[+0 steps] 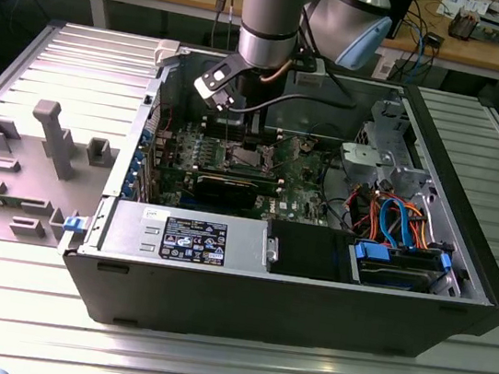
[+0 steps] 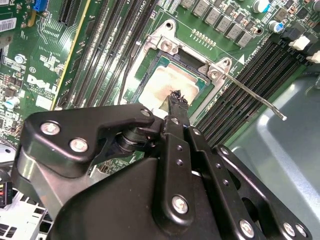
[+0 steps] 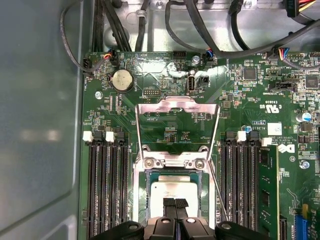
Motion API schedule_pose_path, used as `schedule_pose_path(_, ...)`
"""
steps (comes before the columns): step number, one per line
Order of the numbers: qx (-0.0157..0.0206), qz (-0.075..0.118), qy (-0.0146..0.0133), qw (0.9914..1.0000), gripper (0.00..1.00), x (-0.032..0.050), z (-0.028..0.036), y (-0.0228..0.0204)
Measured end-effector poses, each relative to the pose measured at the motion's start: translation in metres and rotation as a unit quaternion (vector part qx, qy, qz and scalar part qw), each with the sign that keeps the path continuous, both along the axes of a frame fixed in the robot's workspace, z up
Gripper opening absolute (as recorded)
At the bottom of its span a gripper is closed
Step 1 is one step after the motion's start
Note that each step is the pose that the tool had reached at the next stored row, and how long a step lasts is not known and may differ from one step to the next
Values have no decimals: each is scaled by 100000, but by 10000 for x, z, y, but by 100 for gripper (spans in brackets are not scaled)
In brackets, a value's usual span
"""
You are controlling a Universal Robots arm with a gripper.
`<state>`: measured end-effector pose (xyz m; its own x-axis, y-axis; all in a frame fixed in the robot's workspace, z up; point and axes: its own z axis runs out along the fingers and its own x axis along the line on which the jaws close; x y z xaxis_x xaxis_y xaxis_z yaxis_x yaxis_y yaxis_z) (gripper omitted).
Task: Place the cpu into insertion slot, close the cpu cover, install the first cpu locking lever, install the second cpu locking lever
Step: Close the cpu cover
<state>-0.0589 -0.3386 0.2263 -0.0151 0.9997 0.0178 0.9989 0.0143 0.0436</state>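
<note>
sq silver-grey cpu (image 3: 172,189) in metal-rimmed insertion slot (image 3: 140,195) | silver frame cpu cover (image 3: 177,106) up, levers (image 2: 255,97) undone | blk gripper (image 3: 175,201) jaws closed, empty

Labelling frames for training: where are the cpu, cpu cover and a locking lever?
cpu (image 3: 167,190): first wrist view, its silver top.
cpu cover (image 3: 176,104): first wrist view, bar opposite its hinge.
locking lever (image 2: 255,97): second wrist view, middle of its rod.
</note>
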Motion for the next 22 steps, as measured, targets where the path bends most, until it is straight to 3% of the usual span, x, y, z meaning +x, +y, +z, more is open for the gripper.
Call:
schedule_pose_path(9, -3, 1, -2, 100000, 11, 0, 79, 0)
schedule_pose_path(22, -34, 2, 1, 100000, 11, 0, 351, 0)
